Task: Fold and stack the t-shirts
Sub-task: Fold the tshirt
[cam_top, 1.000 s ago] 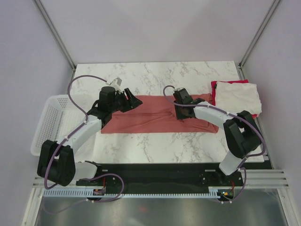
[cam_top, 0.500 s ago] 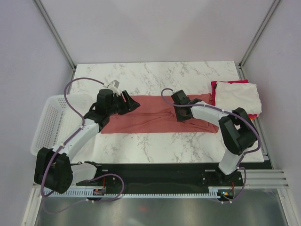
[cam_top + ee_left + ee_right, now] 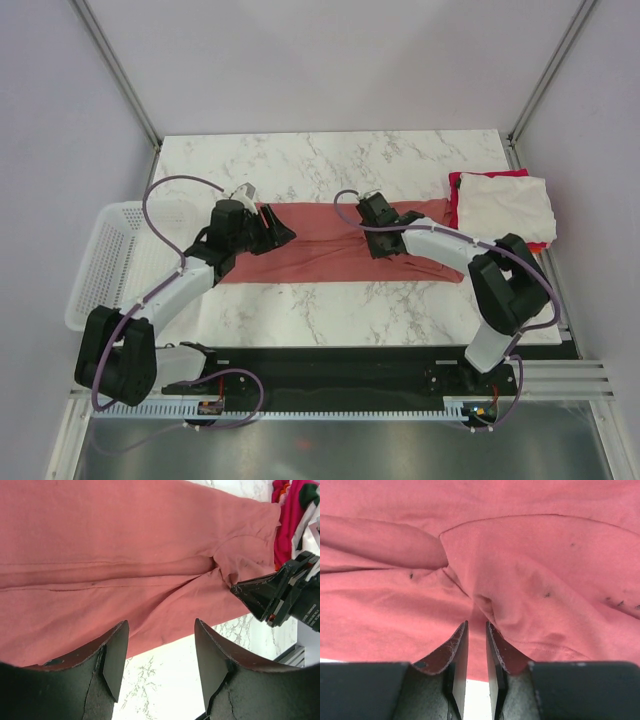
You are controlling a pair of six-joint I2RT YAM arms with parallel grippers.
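Tabletop [image 3: 330,160], right claw [image 3: 476,626] low over shirt [image 3: 320,255]

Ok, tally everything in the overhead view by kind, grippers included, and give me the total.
T-shirts: 3 (salmon-red shirt, cream-white shirt, magenta-red shirt under it; the stack may hide more)
Baskets: 1 (white mesh basket)
Grippers: 2 (left gripper, right gripper)
Total: 6
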